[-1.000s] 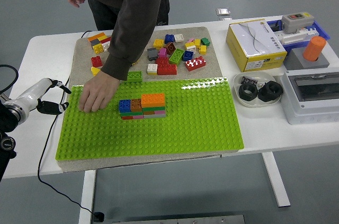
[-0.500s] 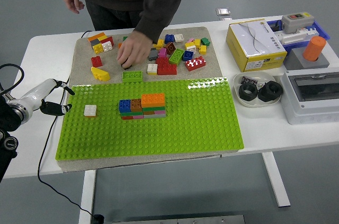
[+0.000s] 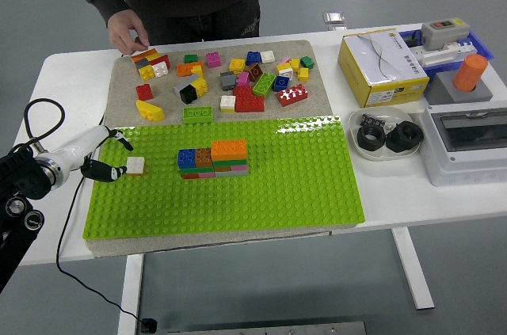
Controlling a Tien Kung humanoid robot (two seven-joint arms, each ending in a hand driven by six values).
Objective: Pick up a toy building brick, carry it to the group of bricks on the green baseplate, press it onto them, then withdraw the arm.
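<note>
White and small, the square toy brick (image 3: 135,165) is sitting on the left part of the green studded baseplate (image 3: 293,184), apart from the stacked group of coloured bricks (image 3: 214,158) to its right. In the head view, the left hand (image 3: 104,154) is hovering just beside it, fingers spread and holding nothing. A good grasp probably means straddling the brick squarely, thumb and finger on opposite sides, before lifting. The right hand is showing nowhere. At the far side, a person's hand (image 3: 127,32) is resting near the loose bricks.
</note>
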